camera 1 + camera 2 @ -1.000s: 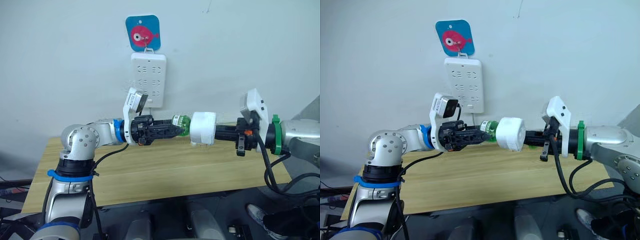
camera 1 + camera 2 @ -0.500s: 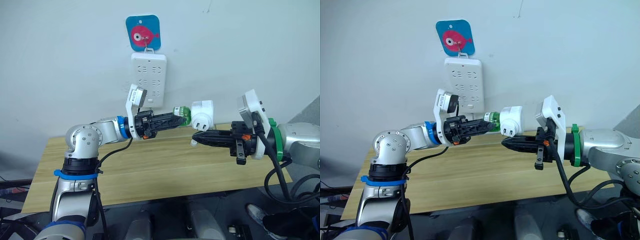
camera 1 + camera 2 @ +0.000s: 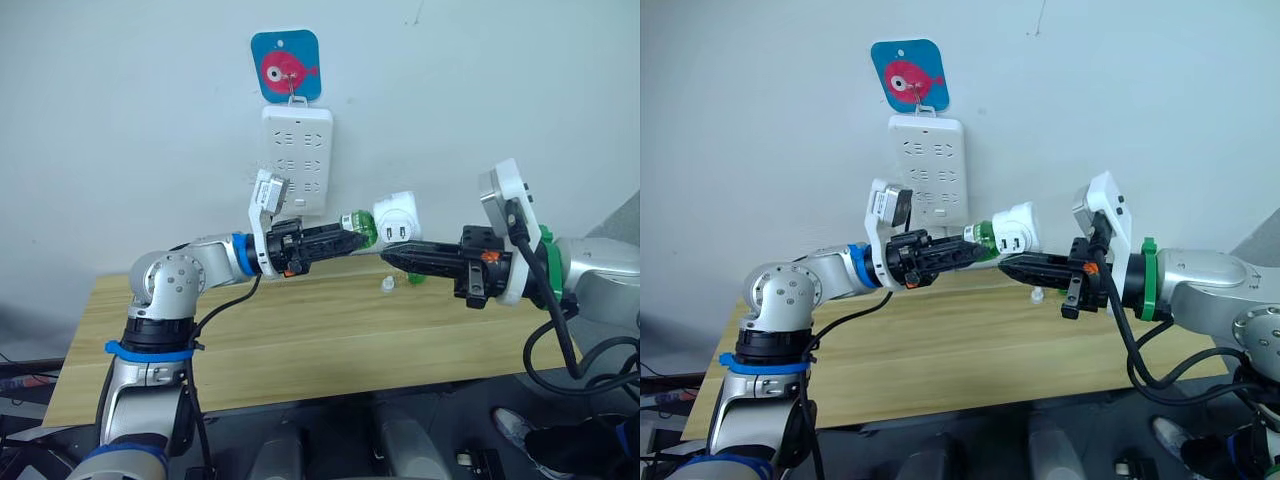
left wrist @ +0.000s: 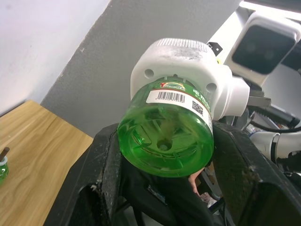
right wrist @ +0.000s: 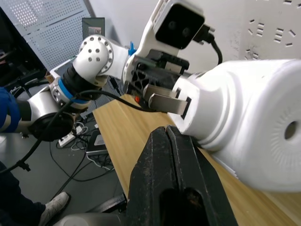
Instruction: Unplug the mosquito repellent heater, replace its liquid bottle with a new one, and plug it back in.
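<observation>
The mosquito repellent heater [image 3: 398, 218] is a small white rounded unit held in the air in front of the wall, its plug prongs facing me. A green liquid bottle [image 4: 164, 136] sits screwed into its underside. My left gripper [image 3: 345, 235] is shut on that bottle from the left. My right gripper [image 3: 388, 256] points left with its fingers shut and empty. Its tip lies just under the heater [image 5: 249, 117]. I cannot tell whether it touches the heater.
A long white power strip [image 3: 297, 160] hangs on the wall below a blue fish hook [image 3: 286, 65], just left of the heater. The wooden table [image 3: 300, 340] lies beneath both arms. A small green bottle [image 3: 415, 277] and a pale small piece [image 3: 388, 285] stand near its back edge.
My right gripper stayed shut and moved left and up to just under the heater. The left gripper held the bottle while the heater turned, so the prongs now face me.
</observation>
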